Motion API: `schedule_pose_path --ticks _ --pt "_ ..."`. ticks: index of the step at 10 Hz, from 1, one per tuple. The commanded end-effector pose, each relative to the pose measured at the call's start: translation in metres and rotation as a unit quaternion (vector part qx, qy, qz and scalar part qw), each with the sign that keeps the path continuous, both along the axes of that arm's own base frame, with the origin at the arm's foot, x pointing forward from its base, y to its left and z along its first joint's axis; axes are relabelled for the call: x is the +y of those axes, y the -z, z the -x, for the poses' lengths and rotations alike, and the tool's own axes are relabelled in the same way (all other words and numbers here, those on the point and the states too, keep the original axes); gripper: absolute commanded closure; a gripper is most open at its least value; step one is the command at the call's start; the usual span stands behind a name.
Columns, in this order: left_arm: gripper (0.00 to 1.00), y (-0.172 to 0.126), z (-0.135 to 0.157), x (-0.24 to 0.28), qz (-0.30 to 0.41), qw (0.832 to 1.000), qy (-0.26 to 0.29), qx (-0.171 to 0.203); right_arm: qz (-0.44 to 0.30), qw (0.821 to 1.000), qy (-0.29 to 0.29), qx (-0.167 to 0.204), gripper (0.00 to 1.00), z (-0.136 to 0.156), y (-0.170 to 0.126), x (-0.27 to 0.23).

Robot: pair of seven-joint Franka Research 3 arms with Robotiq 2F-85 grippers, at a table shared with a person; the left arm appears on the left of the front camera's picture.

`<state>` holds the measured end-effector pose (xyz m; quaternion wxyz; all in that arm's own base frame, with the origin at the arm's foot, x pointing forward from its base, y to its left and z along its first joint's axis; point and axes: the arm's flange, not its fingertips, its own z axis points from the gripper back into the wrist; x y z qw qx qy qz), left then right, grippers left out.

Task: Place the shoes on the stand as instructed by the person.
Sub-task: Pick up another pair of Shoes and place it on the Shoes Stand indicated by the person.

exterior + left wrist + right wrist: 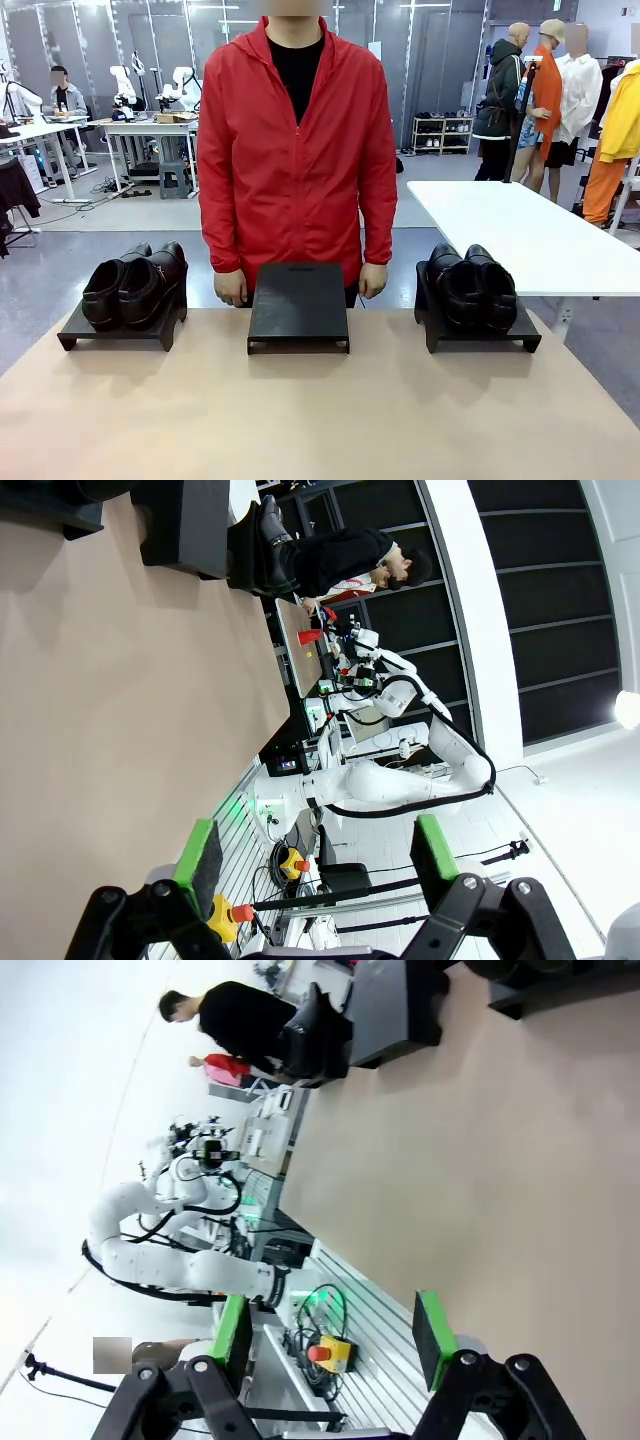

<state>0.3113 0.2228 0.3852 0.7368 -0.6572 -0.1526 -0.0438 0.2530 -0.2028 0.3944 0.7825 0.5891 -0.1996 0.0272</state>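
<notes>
One pair of glossy black shoes [135,283] sits on the left black stand [118,331], and a second pair [472,284] sits on the right stand [480,338]. Between them the middle stand [299,305] has a bare top. The person [295,150] in the red jacket stands behind it, both hands hanging at the table's far edge. My left gripper [320,865] is open above the table's near edge, far from the right pair [272,545]. My right gripper [335,1345] is open too, far from the left pair [305,1035].
The tan table [300,420] stretches broad in front of the stands. A white table [520,230] stands behind on the right. Emergency-stop boxes [290,862] [330,1352] lie on the slatted base behind the near edge. Other people stand far back.
</notes>
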Motion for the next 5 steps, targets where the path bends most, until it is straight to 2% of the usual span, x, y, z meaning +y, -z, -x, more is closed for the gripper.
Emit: schedule_pose_path --ticks 1,2,3,5 --pt "0.03 -0.001 0.004 -0.002 -0.011 1.0 0.001 -0.003 -0.012 1.0 -0.011 -0.001 0.18 -0.012 0.004 0.002" --pt "0.03 -0.001 0.004 -0.002 -0.011 1.0 0.001 -0.003 -0.007 1.0 -0.008 0.01 0.18 -0.022 0.004 0.006" --pt "0.03 -0.001 0.004 -0.002 -0.011 1.0 0.001 -0.003 -0.011 1.0 -0.006 0.004 0.18 -0.004 0.006 0.004" --pt "0.03 -0.001 0.004 -0.002 -0.011 1.0 0.001 -0.003 -0.011 1.0 -0.006 0.004 0.18 -0.004 0.006 0.004"
